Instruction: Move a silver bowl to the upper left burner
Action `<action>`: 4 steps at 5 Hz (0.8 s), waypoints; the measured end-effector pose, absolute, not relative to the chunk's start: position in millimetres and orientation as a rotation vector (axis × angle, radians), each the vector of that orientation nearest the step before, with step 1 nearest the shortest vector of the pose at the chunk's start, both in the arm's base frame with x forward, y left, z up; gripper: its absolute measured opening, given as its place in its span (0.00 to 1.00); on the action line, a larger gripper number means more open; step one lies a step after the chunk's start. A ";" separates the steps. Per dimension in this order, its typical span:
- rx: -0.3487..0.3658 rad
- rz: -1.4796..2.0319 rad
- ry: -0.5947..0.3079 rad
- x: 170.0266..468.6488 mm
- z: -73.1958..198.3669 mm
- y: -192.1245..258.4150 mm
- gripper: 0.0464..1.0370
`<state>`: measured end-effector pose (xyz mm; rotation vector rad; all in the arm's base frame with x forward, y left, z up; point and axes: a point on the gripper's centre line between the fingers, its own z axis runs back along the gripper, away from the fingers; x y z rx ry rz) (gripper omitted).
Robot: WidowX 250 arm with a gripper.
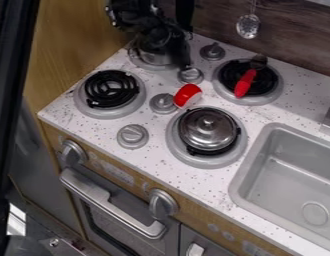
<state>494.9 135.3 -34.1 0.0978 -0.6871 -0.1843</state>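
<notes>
Where the gripper [172, 54] hung: above the upper left burner, tilted down over the silver bowl.
Grip: I could not tell its state.
Silver bowl [151, 56]: on the upper left burner, partly hidden.
Bowl axis: round from my view, so I noted no long axis; which way its mouth faced, I could not tell.
Edges: wooden panel [74, 55] just beside the bowl's left; dark backsplash [291, 42] behind.
Room: speckled counter [154, 140] ran between the front left burner [111, 90] and the lidded pot [208, 131]; a red cylinder [188, 95] leaned near that pot.
</notes>
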 end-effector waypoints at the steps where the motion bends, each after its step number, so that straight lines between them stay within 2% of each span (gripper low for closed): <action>1: 0.109 -0.182 -0.743 487.0 -13.7 128.7 0.96; 2: 0.121 -0.153 -0.738 465.1 -1.6 122.9 0.96; 4: 0.155 -0.004 -0.529 411.6 3.5 120.5 0.96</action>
